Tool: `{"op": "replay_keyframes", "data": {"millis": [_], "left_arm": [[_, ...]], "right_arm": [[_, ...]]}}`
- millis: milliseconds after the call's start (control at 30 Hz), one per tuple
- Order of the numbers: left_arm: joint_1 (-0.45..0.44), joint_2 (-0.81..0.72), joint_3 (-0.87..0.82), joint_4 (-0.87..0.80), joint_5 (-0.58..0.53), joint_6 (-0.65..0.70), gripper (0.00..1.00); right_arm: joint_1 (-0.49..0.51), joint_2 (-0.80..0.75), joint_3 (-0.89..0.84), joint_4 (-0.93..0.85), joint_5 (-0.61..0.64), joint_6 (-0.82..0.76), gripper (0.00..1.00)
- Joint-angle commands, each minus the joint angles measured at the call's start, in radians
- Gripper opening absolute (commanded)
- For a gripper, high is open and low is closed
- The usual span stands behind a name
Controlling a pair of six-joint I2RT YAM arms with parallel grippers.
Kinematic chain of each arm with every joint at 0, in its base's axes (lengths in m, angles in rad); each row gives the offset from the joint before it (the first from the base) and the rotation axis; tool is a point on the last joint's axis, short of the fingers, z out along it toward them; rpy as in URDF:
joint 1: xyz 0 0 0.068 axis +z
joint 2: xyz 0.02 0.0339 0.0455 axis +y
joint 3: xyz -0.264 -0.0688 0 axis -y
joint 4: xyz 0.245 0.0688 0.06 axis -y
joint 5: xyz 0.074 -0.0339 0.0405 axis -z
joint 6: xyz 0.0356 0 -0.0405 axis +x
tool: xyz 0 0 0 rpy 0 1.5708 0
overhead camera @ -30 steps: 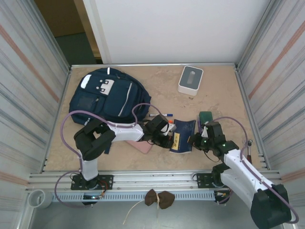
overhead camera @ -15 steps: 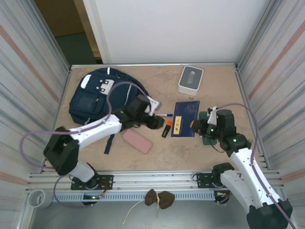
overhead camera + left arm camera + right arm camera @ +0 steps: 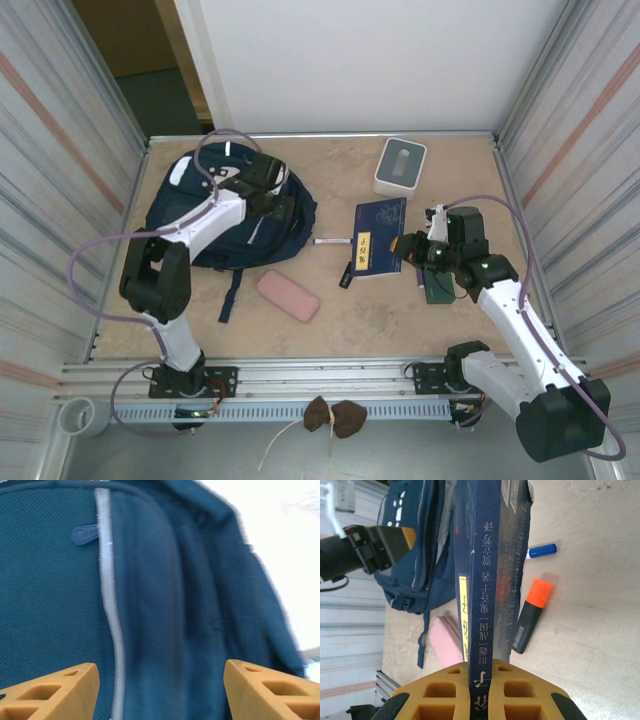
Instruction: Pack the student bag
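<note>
Lying beneath the left gripper [image 3: 279,208] — student bag [image 3: 190,218].

The bag [image 3: 225,205] lies at the far left of the table [image 3: 470,180], with the left gripper [image 3: 160,680] over its right side. To its right come a pen [image 3: 333,241], then a book [image 3: 378,237] with the right gripper [image 3: 480,677] at its right edge. A marker [image 3: 347,275] lies by the book's near left corner. A pouch [image 3: 288,296] lies in front of the bag, and a box [image 3: 400,167] behind the book.
</note>
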State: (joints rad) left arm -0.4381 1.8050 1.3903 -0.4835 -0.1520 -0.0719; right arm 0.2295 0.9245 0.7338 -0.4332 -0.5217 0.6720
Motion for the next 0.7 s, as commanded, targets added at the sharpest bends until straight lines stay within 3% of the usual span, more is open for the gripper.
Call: {"op": "replay_keyframes", "data": {"millis": [0,200,333,500,667], "left_arm": [[0.016,0.052,0.071,-0.068,-0.044,0.053,0.67],[0.018,0.158,0.139,-0.089,-0.069,0.067,0.67],[0.018,0.193,0.160,-0.092,-0.085,0.073,0.61],[0.013,0.155,0.133,-0.084,-0.010,0.057,0.66],[0.002,0.114,0.092,-0.057,-0.019,0.061,0.68]], "right_arm": [[-0.002,0.000,0.015,0.053,-0.032,-0.027,0.00],[-0.003,0.027,0.035,0.065,-0.045,-0.022,0.00],[-0.002,0.046,0.060,0.077,-0.049,-0.015,0.00],[0.011,0.093,0.081,0.090,-0.054,-0.012,0.00],[0.023,0.119,0.081,0.103,-0.052,-0.015,0.00]]}}
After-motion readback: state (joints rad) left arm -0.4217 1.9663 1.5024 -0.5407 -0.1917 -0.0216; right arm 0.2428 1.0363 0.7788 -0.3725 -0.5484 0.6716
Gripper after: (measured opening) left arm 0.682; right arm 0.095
